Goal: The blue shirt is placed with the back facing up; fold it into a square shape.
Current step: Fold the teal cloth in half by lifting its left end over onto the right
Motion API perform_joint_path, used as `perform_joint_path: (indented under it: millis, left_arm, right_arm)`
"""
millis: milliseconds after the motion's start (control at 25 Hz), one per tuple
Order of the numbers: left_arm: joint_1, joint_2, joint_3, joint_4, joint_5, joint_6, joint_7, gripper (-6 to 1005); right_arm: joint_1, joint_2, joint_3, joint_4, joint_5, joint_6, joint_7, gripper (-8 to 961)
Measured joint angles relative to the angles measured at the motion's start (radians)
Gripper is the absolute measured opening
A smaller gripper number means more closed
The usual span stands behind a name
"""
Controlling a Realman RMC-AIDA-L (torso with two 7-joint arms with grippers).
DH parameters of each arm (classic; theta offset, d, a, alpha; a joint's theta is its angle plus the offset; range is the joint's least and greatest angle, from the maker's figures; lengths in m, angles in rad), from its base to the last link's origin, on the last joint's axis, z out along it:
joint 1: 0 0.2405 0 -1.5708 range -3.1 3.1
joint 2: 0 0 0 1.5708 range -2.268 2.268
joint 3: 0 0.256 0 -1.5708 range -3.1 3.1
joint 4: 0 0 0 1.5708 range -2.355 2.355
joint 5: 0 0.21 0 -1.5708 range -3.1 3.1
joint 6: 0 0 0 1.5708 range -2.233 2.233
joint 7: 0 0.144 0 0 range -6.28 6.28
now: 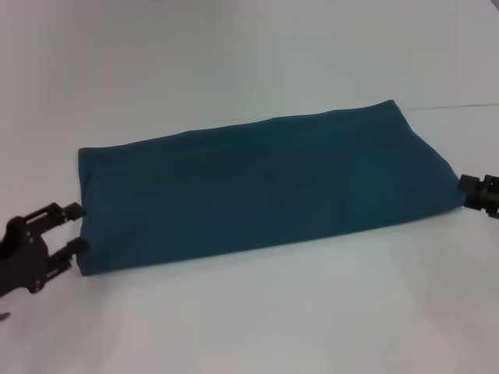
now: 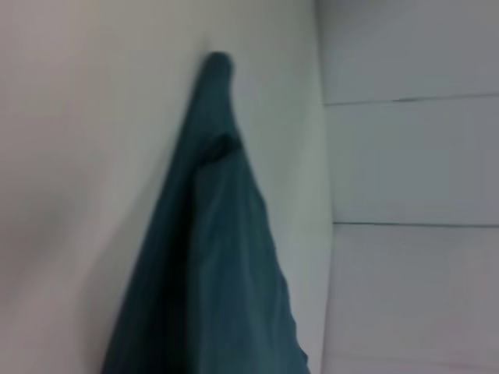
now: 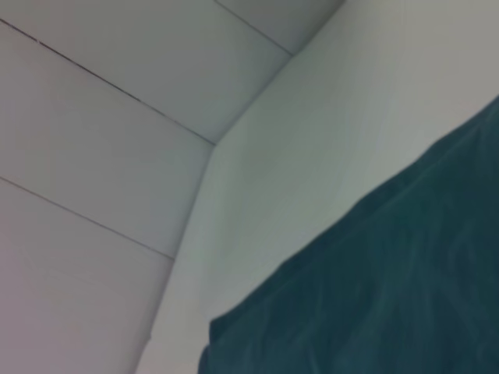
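Observation:
The blue shirt [image 1: 265, 187] lies on the white table [image 1: 234, 70] as a long folded strip, plain side up, running from front left to back right. My left gripper [image 1: 76, 227] is at the strip's left end, its two fingers [image 1: 72, 209] spread apart and held above the cloth edge. My right gripper [image 1: 468, 192] is at the strip's right end, above the cloth corner, mostly cut off by the picture's edge. The shirt also shows in the left wrist view [image 2: 210, 265] and in the right wrist view [image 3: 390, 296]. No lettering shows.
The white table stretches all around the shirt, with bare surface in front [image 1: 273, 319] and behind. A seam line [image 1: 460, 105] shows at the back right. The wrist views show pale wall panels [image 2: 405, 164] beyond the table edge.

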Motion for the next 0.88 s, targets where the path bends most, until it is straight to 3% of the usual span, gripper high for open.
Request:
perform_joint_path:
  millis: [520, 880]
  left_arm:
    - [-0.034, -0.002, 0.059, -0.095, 0.029, -0.218, -0.004, 615]
    - [-0.008, 0.002, 0.042, -0.083, 0.034, -0.134, -0.021, 614]
  right_arm:
    - [0.011, 0.001, 0.001, 0.006, -0.036, 0.031, -0.011, 606]
    - [0.013, -0.001, 0.004, 0.018, -0.045, 0.032, -0.012, 606]
